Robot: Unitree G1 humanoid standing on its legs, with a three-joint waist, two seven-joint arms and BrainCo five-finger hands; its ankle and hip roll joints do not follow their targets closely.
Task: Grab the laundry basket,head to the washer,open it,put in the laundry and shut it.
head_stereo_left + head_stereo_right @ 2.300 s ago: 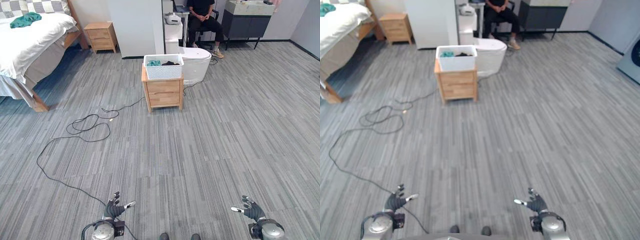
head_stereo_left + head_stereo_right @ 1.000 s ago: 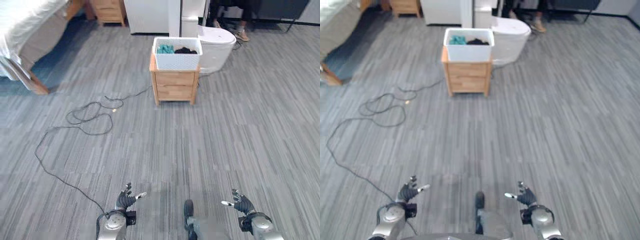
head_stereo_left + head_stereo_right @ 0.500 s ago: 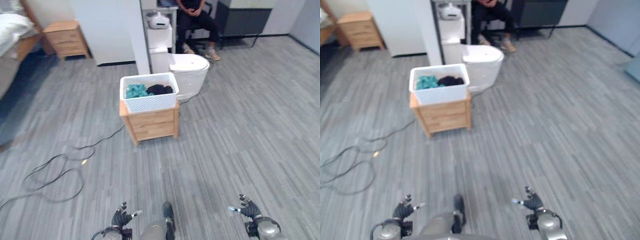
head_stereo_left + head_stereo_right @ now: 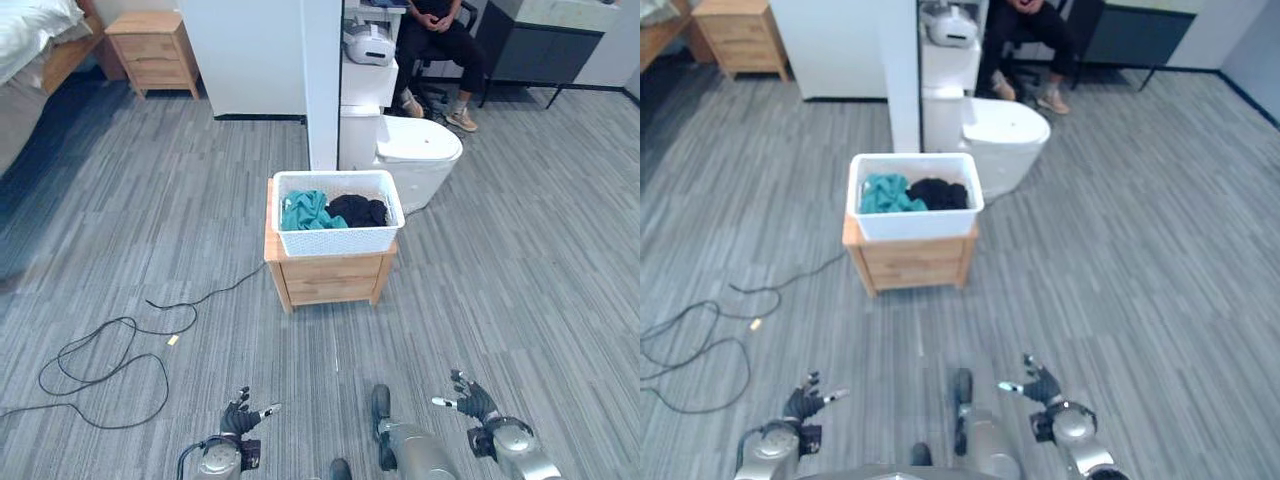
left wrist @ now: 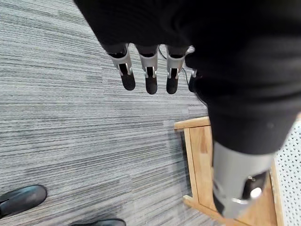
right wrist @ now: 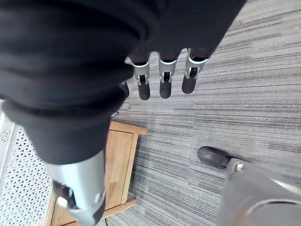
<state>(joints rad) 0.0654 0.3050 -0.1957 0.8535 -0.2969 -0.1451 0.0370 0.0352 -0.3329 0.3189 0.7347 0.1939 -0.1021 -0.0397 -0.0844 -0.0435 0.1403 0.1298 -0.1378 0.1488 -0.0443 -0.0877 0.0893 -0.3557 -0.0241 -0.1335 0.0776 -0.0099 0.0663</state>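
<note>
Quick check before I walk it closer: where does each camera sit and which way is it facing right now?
Left and right eye views: on the head, looking down and forward at the white laundry basket on the wooden nightstand; left hand and right hand low, open.
Left wrist view: along the left hand's fingers to the floor.
Right wrist view: along the right hand's fingers.
Both wrist views share the nightstand.
</note>
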